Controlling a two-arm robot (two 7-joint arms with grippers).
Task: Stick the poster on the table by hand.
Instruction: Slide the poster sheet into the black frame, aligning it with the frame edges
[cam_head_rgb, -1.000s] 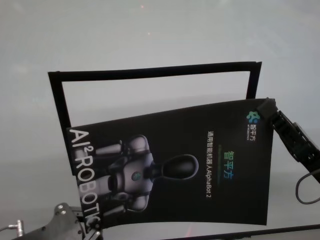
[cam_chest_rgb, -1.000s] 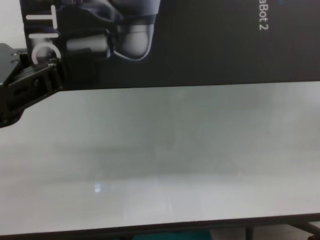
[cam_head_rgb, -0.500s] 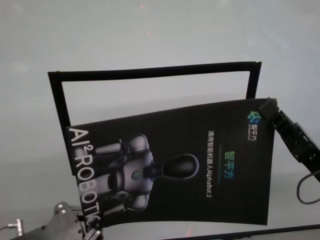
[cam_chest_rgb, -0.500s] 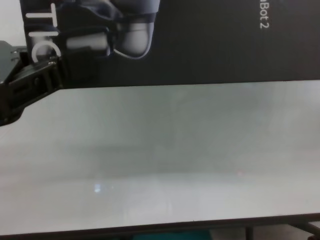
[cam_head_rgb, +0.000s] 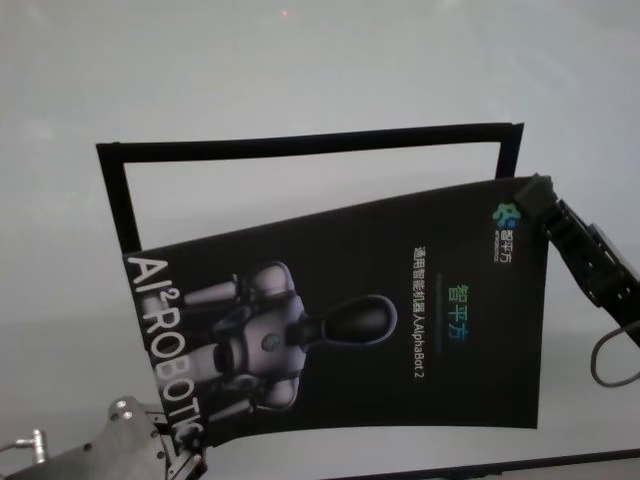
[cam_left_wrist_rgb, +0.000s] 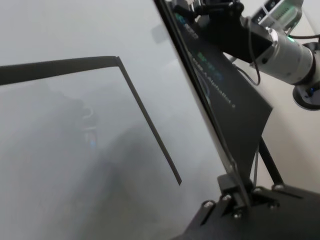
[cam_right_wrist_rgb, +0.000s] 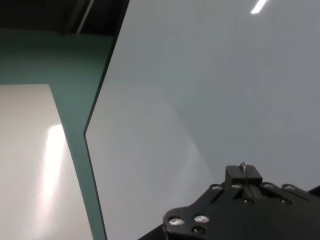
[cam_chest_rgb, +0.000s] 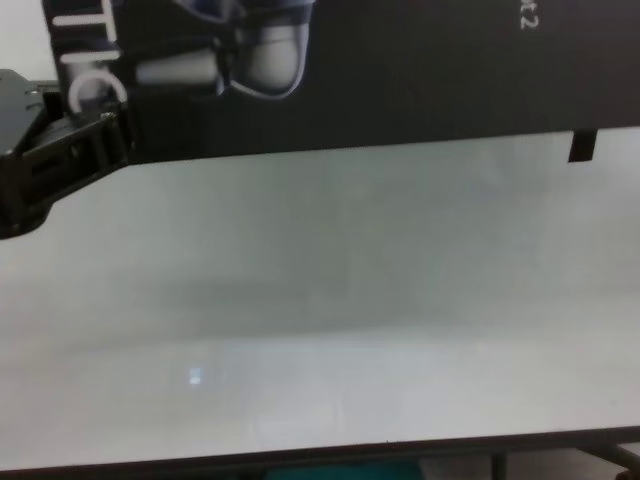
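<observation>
1. Poster (cam_head_rgb: 400, 330), left edge: large white "AI² ROBOTIC", last letters cut off at the bottom corner.
2. Same, centre: small white "AlphaBot 2" after Chinese chars.
3. Same, far right corner: teal logo w/ small text, not legible.

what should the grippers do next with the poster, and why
Probably carry it a little farther from the robot and lower it. The left gripper and right gripper hold opposite corners of the poster, which hangs above the table and covers only the near part of the black frame outline.
</observation>
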